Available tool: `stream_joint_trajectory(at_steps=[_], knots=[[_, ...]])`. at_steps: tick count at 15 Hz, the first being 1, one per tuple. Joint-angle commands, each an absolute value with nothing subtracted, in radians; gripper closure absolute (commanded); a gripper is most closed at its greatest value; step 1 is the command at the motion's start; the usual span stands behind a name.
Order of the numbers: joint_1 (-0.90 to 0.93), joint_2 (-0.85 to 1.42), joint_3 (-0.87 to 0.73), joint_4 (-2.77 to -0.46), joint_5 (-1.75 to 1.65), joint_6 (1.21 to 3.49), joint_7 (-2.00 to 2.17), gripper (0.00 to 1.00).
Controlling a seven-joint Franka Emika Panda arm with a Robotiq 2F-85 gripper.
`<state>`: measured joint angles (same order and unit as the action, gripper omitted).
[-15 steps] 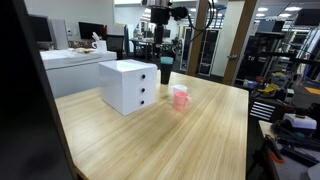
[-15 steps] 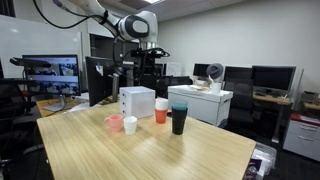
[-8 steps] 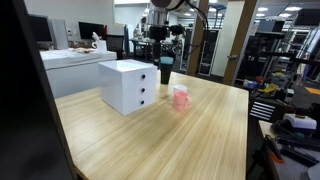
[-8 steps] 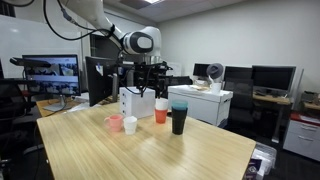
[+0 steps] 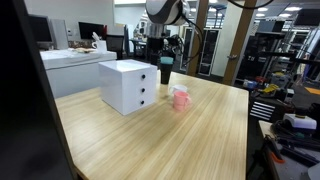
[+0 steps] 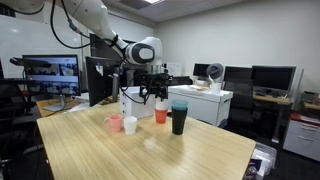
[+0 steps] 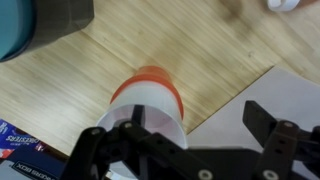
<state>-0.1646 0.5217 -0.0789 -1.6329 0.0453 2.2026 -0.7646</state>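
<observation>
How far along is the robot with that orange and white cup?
Early days. Done: the open end effector is lined up over the orange and white cup. In hand: it hovers just above, gripping nothing. Left, probably: closing on the cup and lifting it. The pink cup and black cup stand aside.

Your claw (image 7: 196,118) black; nearest cup (image 7: 150,100) white with orange band; other cup (image 5: 181,98) pink; drawer box (image 5: 128,85) white; surface (image 5: 190,140) pale wood grain.
</observation>
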Motion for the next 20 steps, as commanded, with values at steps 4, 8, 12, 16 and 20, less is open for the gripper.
stream_joint_trajectory(at_steps=[4, 8, 12, 16, 20], knots=[[-0.185, 0.604, -0.061, -1.598, 0.01, 2.226, -0.714, 0.1], [-0.186, 0.615, -0.062, -1.574, 0.003, 2.223, -0.7, 0.47], [-0.181, 0.607, -0.069, -1.566, -0.019, 2.204, -0.671, 0.75], [-0.178, 0.581, -0.069, -1.574, -0.051, 2.16, -0.637, 0.99], [-0.183, 0.555, -0.057, -1.579, -0.048, 2.104, -0.653, 0.99]])
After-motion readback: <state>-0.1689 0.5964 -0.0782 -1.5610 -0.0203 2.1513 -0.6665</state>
